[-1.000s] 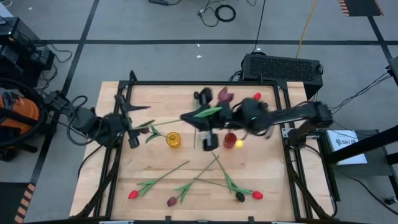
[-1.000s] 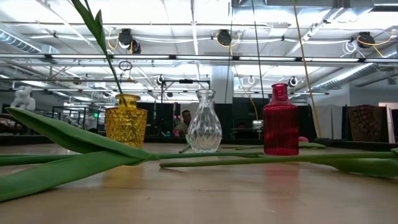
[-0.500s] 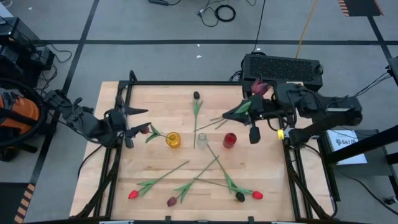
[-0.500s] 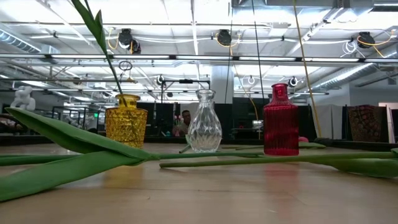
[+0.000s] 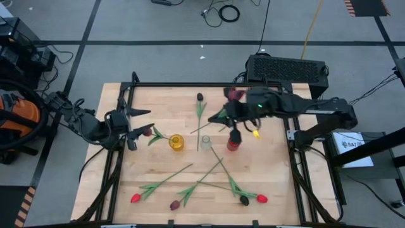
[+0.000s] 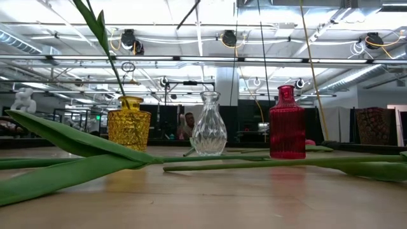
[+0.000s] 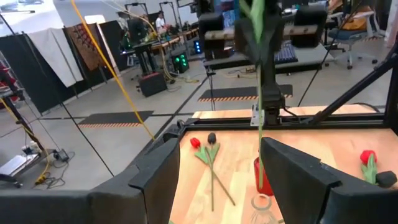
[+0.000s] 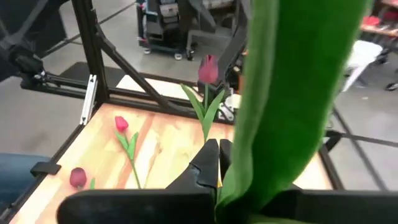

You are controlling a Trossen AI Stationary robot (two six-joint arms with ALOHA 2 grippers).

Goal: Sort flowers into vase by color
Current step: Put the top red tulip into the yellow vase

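A maroon tulip hangs over the red vase, its stem clenched in the right gripper above the table. A tulip stands in the yellow vase; 6 more lie flat. The left gripper waits released near the left edge.

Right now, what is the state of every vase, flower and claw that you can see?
yellow vase: upright, one tulip in it.
clear vase: upright, empty.
red vase: upright, empty.
maroon tulip: in the air, held by its stem.
right claw: shut on the maroon tulip, above the red vase.
left claw: open, empty, at the table's left side.
other tulips: lying flat on the table.
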